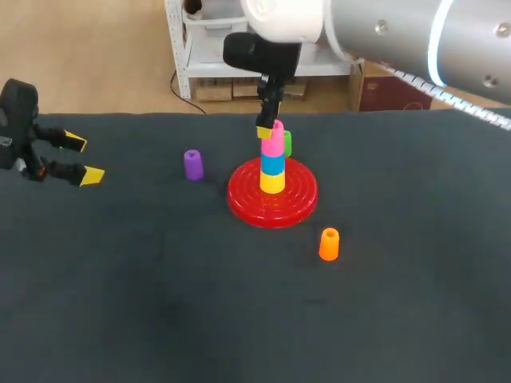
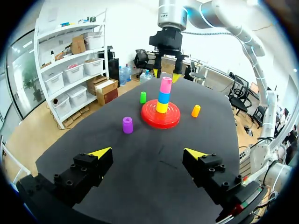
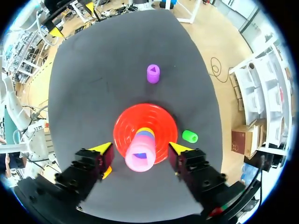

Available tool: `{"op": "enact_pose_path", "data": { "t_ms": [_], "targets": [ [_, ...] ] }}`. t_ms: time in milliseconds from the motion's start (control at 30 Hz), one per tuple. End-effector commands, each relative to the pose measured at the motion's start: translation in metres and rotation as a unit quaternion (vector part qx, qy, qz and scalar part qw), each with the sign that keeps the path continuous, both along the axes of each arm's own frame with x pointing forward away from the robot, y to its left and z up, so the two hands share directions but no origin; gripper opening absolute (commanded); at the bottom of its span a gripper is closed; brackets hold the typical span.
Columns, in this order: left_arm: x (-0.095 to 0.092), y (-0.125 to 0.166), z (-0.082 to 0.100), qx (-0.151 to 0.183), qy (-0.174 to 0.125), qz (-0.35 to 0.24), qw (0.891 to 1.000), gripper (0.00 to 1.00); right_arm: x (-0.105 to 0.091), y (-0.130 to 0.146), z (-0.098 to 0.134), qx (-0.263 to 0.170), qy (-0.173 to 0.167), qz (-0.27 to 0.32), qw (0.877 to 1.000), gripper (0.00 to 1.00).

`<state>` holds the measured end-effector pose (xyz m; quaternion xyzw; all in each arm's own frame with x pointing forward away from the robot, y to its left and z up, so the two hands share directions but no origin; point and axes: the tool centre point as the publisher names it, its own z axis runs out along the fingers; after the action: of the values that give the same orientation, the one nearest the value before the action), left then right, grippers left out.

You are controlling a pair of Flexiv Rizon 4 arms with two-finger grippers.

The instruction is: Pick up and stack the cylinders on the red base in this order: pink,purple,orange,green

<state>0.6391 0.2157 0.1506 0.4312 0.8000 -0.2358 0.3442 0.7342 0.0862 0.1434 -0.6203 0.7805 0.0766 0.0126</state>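
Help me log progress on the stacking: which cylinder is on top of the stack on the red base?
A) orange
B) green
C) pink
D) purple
C: the pink cylinder tops the stack on the red base, while the purple cylinder, orange cylinder and green cylinder stand off it on the table.

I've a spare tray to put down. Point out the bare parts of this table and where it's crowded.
Widest bare stretch: the near table in front of the orange cylinder and red base. Also bare: the side right of both. Narrower: between the left hand and purple cylinder. Crowded: the base, with its stack, the green cylinder behind and the right hand above.
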Motion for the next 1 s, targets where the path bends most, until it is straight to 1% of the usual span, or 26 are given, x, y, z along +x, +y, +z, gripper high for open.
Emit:
{"op": "enact_pose_path", "data": {
  "t_ms": [33,200,367,467,533,633,733,867,967,1000],
  "targets": [
    [0.0,0.001,-0.002,-0.001,-0.002,-0.001,1.0,1.0,-0.031,-0.017,0.014,0.032,-0.045,0.001,0.998,1.0],
    [0.0,0.001,-0.002,-0.001,-0.002,-0.001,1.0,1.0,-0.044,-0.015,0.024,0.035,-0.062,0.037,0.997,1.0],
    [0.0,0.001,-0.002,-0.001,-0.002,-0.001,1.0,1.0,-0.053,-0.007,0.023,0.035,-0.061,0.078,0.994,1.0],
    [0.0,0.001,-0.002,-0.001,-0.002,-0.001,1.0,1.0,-0.052,-0.003,0.018,0.031,-0.058,0.097,0.993,1.0],
    [0.0,0.001,-0.002,-0.001,-0.002,-0.001,1.0,1.0,-0.048,0.001,0.014,0.03,-0.053,0.11,0.992,1.0],
    [0.0,0.001,-0.002,-0.001,-0.002,-0.001,1.0,1.0,-0.038,0.008,0.009,0.021,-0.06,0.135,0.989,1.0],
    [0.0,0.001,-0.002,-0.001,-0.002,-0.001,1.0,1.0,-0.028,0.016,0.002,0.016,-0.062,0.144,0.988,1.0],
    [0.0,0.001,-0.002,-0.001,-0.002,-0.001,1.0,1.0,-0.013,0.031,-0.006,0.01,-0.058,0.137,0.989,1.0],
    [0.0,0.001,-0.002,-0.001,-0.002,-0.001,1.0,1.0,0.0,0.043,-0.014,0.009,-0.052,0.115,0.992,1.0],
    [0.0,0.001,-0.002,-0.001,-0.002,-0.001,1.0,1.0,0.006,0.048,-0.017,0.016,-0.053,0.104,0.993,1.0]
  ]
}}
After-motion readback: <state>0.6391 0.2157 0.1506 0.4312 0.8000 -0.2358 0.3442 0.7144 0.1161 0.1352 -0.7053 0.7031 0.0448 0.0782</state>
